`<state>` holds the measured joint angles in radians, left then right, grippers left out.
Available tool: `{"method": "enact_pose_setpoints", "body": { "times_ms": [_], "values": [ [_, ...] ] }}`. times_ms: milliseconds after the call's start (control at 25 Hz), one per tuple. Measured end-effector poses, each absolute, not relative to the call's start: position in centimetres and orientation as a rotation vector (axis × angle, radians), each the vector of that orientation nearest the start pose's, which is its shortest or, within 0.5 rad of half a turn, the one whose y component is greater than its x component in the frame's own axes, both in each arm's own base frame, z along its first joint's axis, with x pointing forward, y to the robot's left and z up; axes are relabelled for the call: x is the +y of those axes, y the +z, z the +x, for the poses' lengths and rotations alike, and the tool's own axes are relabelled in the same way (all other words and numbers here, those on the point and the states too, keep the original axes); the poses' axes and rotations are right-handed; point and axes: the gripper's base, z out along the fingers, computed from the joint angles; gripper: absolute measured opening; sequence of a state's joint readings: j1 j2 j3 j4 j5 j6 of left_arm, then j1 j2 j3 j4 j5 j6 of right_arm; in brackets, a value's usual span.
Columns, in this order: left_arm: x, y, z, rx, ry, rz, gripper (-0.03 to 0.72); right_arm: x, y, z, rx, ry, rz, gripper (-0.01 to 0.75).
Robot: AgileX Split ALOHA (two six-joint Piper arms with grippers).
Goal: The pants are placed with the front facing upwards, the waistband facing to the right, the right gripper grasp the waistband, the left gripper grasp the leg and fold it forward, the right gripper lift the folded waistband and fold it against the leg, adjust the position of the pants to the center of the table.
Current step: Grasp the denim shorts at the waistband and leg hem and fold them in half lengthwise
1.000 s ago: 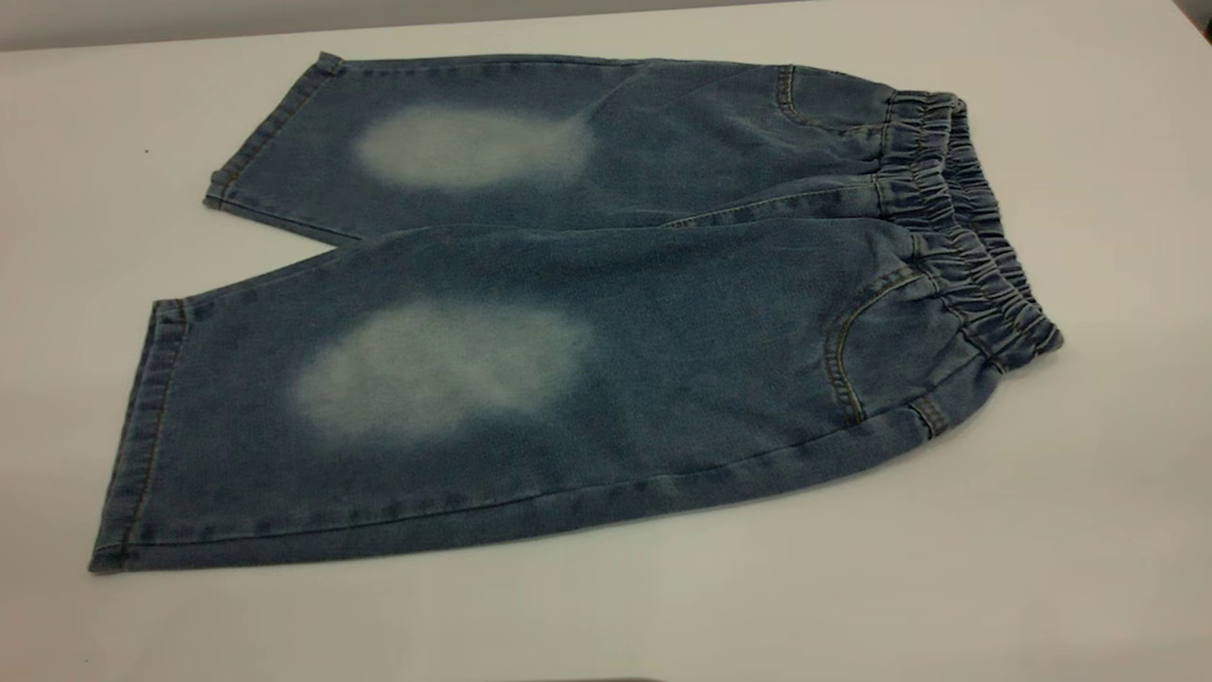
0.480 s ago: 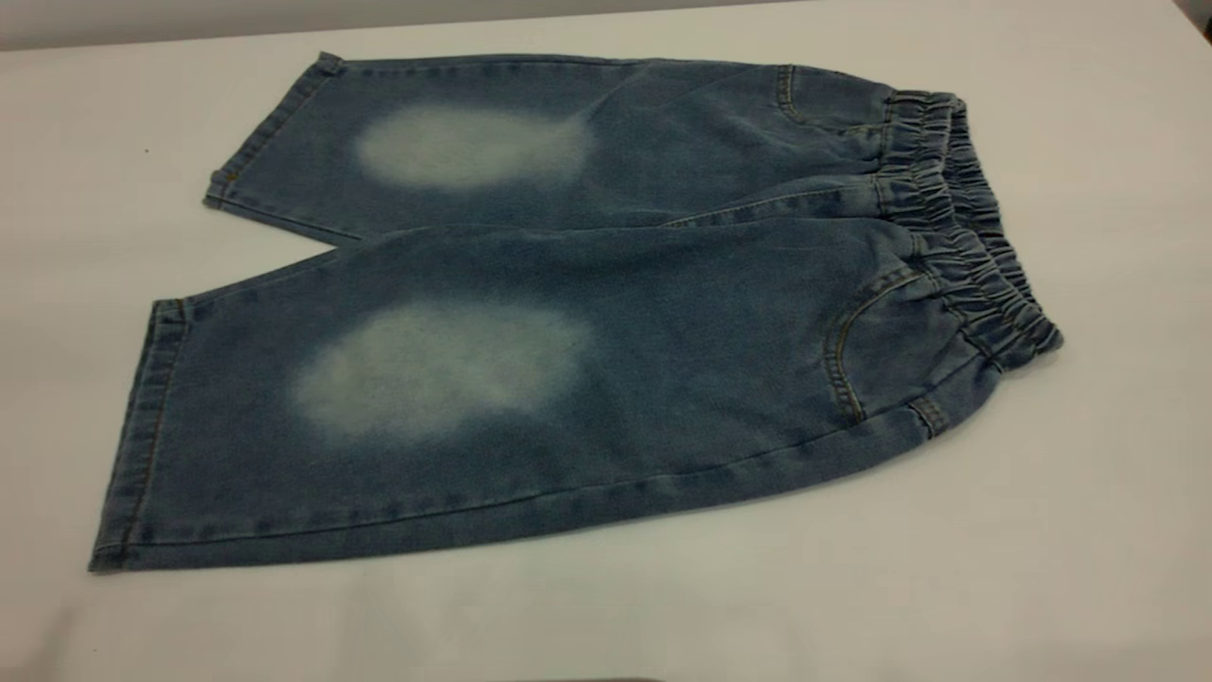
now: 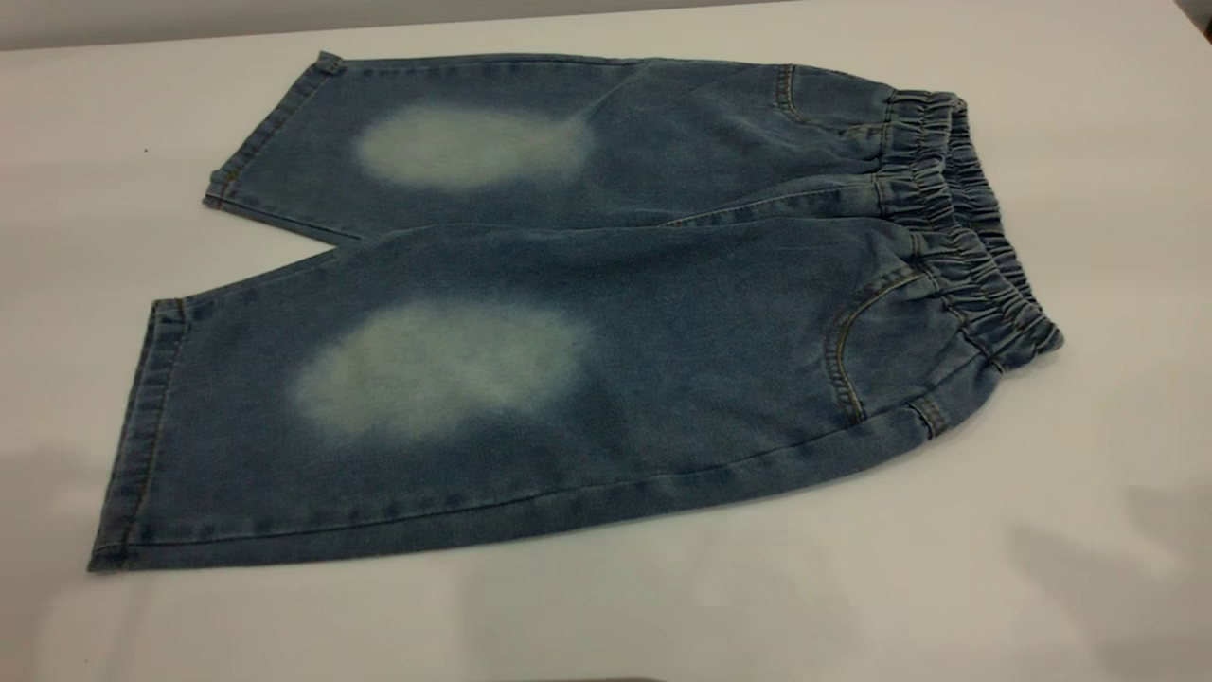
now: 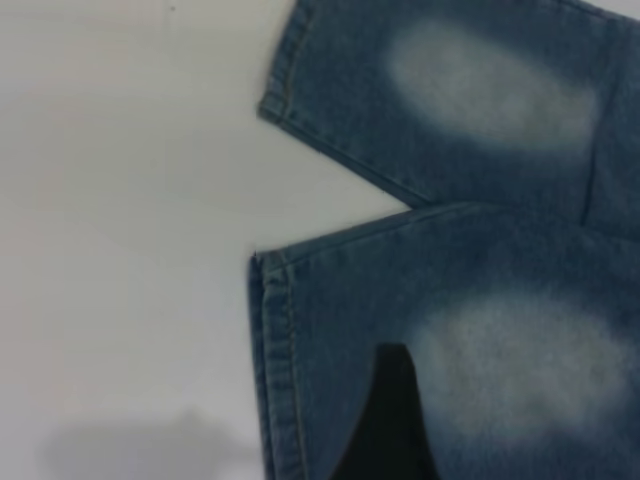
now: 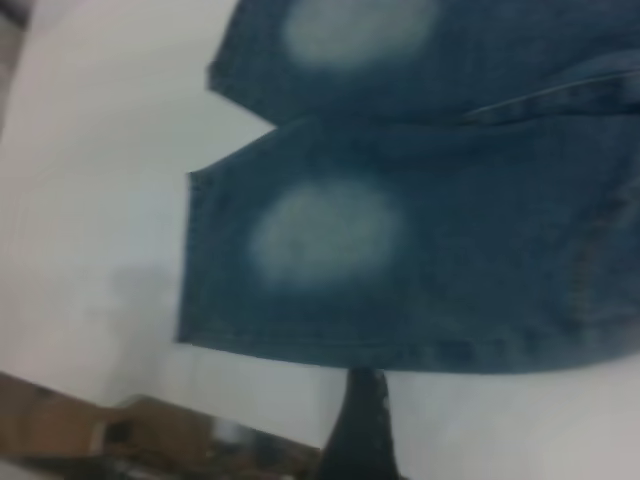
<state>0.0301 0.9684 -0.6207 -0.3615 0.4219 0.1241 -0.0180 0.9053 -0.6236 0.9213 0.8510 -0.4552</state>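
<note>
The pants (image 3: 568, 313) lie flat and front-up on the table (image 3: 1089, 530), waistband (image 3: 966, 237) at the right arm's side and both legs spread toward the left arm's side, a layout that likely gives each arm its own end to take. The left gripper (image 4: 390, 430) shows only as a dark tip above the near leg, the hem just beside it. The right gripper (image 5: 362, 430) hangs over bare table just off the near leg's side seam, the waistband out of its view. Whether either gripper is spread or pressed together cannot be told. No fold has begun; both grasps are yet to come.
</note>
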Motion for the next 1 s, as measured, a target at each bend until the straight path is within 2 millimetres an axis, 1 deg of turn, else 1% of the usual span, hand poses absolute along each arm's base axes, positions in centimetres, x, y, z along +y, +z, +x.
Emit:
{"method": "enact_pose_setpoints", "body": {
  "times_ms": [80,200,480,680,1000],
  "values": [
    [-0.8,28.0,19.9,2.231,-0.257,-0.151,0.557,5.3,27.9,16.9,2.333,0.92,0.035,0.578],
    [-1.0,28.4,20.8,2.228,-0.259,-0.106,0.557,5.3,25.6,18.6,2.365,0.938,0.093,0.589],
    [-1.3,28.5,21.2,2.208,-0.276,-0.022,0.557,4.8,19.4,22.8,2.508,0.916,0.258,0.595],
    [-1.5,28.7,21.3,2.184,-0.291,-0.004,0.557,4.8,15.3,24.4,2.588,0.949,0.338,0.593],
    [-1.5,28.8,21.3,2.179,-0.287,0.007,0.557,4.6,9.6,25.7,2.694,0.932,0.447,0.594]
  ]
}}
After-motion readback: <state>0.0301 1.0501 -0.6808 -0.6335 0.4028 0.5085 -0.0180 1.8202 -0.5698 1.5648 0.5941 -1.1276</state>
